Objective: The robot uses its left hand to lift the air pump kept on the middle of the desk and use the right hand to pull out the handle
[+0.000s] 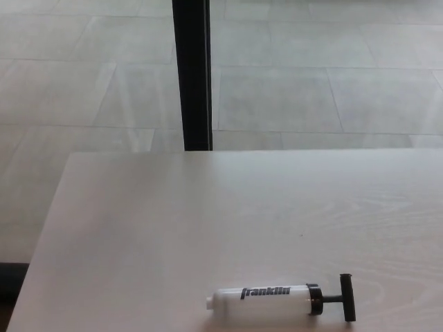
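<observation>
Head view. Pale wood-grain surface [138, 228], its left edge running diagonally toward the near left corner. A black vertical post [192, 72] stands beyond the far edge, against a grey tiled floor [311, 90]. Near centre-right lies the air pump [266, 303] on its side (white barrel lettered "franklin"), its black T-handle [347, 297] pointing right. Neither hand appears, so the state of the fingers cannot be told.

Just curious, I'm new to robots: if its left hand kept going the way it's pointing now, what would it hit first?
That cannot be judged: neither hand is in view. Only the air pump lies on the desk, its handle toward the robot's right.
</observation>
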Available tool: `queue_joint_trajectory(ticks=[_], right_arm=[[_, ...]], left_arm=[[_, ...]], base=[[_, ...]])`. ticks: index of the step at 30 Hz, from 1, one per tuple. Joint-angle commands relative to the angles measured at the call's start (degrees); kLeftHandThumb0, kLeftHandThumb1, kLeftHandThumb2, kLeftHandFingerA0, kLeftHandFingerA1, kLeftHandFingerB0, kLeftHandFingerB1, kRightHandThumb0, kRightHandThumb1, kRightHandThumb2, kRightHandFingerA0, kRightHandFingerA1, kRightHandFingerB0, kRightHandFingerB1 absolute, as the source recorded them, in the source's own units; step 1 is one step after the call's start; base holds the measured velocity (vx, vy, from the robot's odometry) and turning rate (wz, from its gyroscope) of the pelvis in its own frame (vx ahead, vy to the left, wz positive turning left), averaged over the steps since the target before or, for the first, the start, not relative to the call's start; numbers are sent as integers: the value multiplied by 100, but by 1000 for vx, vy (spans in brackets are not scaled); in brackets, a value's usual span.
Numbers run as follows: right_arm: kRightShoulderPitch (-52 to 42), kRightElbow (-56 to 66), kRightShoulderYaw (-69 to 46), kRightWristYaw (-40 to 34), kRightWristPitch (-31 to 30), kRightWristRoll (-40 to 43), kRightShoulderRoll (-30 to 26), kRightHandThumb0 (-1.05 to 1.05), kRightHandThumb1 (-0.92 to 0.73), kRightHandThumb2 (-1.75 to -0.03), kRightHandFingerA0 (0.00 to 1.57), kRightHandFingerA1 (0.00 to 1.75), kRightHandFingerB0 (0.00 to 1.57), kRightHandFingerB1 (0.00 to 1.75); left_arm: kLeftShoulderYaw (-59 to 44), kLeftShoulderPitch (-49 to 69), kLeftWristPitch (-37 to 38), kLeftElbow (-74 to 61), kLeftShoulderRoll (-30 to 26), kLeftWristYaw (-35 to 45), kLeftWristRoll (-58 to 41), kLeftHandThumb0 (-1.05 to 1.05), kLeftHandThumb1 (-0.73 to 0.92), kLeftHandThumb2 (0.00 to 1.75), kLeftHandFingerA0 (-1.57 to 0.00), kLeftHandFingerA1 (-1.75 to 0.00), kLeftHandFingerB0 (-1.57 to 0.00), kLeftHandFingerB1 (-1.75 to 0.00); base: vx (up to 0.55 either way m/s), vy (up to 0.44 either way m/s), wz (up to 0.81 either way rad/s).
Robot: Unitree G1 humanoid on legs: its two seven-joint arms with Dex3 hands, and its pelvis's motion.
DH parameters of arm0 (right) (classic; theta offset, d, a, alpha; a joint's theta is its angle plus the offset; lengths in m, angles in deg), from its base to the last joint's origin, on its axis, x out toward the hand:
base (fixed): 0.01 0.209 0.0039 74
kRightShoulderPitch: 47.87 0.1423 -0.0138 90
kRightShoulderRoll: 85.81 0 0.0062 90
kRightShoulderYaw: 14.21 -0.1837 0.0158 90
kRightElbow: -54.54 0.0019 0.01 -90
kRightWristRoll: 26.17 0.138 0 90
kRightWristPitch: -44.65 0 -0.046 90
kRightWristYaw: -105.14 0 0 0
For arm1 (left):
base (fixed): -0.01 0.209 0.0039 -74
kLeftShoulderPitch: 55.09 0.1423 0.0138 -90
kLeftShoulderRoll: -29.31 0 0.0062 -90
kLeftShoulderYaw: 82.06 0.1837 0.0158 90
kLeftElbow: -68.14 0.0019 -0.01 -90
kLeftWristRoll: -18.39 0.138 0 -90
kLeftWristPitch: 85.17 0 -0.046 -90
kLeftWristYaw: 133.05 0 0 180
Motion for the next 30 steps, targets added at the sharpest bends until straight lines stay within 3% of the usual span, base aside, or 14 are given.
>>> queue_joint_trajectory(ticks=[1, 5, 6, 9, 10, 11, 13, 18, 23, 25, 26, 28, 29, 30], right_arm=[[67, -115, -278, -242, 188, 366, -268, -55, -59, -58, 81, 56, 45, 37], [61, -279, -631, -505, -267, 629, -431, -55, -64, -59, 74, 53, 52, 39], [34, -288, -724, -471, -268, 708, -431, -58, -52, -85, 61, 63, 37, 49], [26, -472, -1113, -597, -408, 975, -494, -62, -52, -83, 63, 63, 31, 47], [-48, -468, -1140, -576, -389, 978, -490, -57, -64, -59, 66, 53, 18, 32], [-182, -503, -1286, -554, -399, 1108, -438, -44, -46, -93, 58, 69, 0, 44], [-309, -577, -1306, -534, -503, 1104, -425, -53, -63, -59, 67, 53, 27, 35], [-523, -711, -1640, -134, -903, 1550, -378, -47, -64, -58, 61, 58, 34, 38], [-485, -644, -1742, -350, -1225, 1595, -611, -58, -77, -63, 64, 54, 24, 33], [-101, -437, -2020, -642, -1234, 1843, -952, -66, -68, -95, 48, 61, 19, 45], [48, -320, -2175, -645, -1151, 1976, -1074, -60, -83, -64, 44, 49, 18, 31], [609, -118, -2097, -1082, -1118, 1805, -1502, -70, -76, -63, 63, 80, 22, 33], [656, -105, -2081, -1114, -1119, 1786, -1529, -70, -76, -63, 63, 80, 22, 33], [775, 12, -2089, -851, -1097, 1854, -1616, -68, -78, -65, 35, 53, 9, 24]], left_arm=[[-133, 61, -206, 147, -148, 44, -198, -47, 49, 83, -56, -71, -43, -58], [-479, 66, -363, 191, -182, -211, -459, -48, 55, 59, -68, -70, -53, -52], [-502, 77, -372, 196, -191, -208, -452, -46, 61, 58, -68, -71, -57, -54], [-551, 75, -417, 223, -250, -260, -428, -49, 62, 58, -73, -79, -57, -58], [-567, 116, -390, 227, -274, -166, -436, -51, 62, 58, -67, -74, -56, -58], [-805, 128, -438, 277, -283, -189, -652, -49, 61, 58, -61, -66, -60, -56], [-986, 115, -444, 309, -271, -237, -767, -47, 63, 58, -58, -61, -57, -53], [-1201, 131, -558, 248, -251, -401, -852, -52, 66, 58, -55, -62, -49, -46], [-1432, 106, -594, 227, -331, -402, -1006, -50, 50, 87, -55, -74, -40, -60], [-1542, -264, -748, 191, -531, -516, -1095, -55, 71, 61, -58, -63, -44, -50], [-1692, -432, -561, 176, -527, -593, -1225, -58, 56, 91, -55, -73, -39, -61], [-2085, -1082, -416, 82, -617, -811, -1578, -59, 70, 61, -37, -70, -33, -48], [-2125, -1148, -406, 80, -631, -831, -1584, -59, 70, 61, -37, -70, -33, -48], [-2178, -1334, -250, 18, -629, -806, -1608, -55, 71, 61, -26, -70, -42, -61]], base=[[0, 0, 0], [0, 0, 0], [0, 0, 0], [0, 0, 0], [0, 0, 0], [0, 0, 0], [0, 0, 0], [0, 0, 0], [0, 0, 0], [0, 0, 0], [0, 0, 0], [0, 0, 0], [0, 0, 0], [0, 0, 0]])
